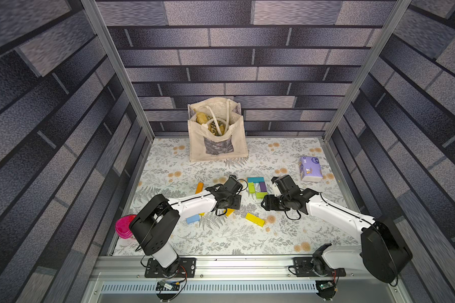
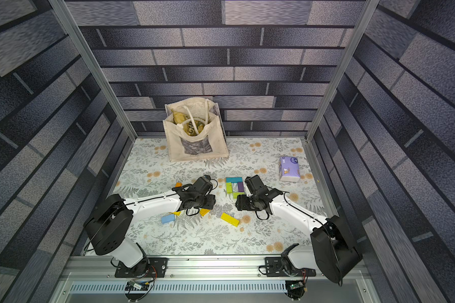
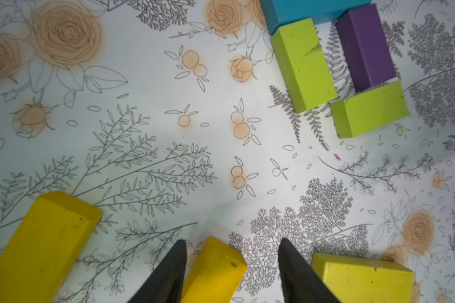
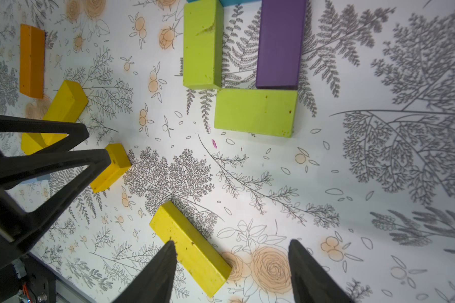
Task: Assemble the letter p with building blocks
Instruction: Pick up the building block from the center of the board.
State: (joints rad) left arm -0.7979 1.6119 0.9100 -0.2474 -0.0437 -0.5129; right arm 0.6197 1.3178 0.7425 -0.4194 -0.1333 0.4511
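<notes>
- Our left gripper point(image 3: 232, 240) stands with jaws apart, straddling a short yellow block point(image 3: 216, 267) on the tabletop point(image 1: 221, 236).
- Our right gripper point(image 4: 231, 242) is likewise parted, over the end of a long yellow block point(image 4: 192, 246).
- Between the arms we see a teal block point(image 1: 255, 180), two lime blocks point(image 1: 251, 187) and a purple block point(image 1: 262, 186) lying in a ring.

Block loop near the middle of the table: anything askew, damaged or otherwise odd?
Yes. One lime green block has a gouge in its top face. The second lime green block meets it only near a corner, so the loop looks offset. A small pink smear marks the mat beside them.
</notes>
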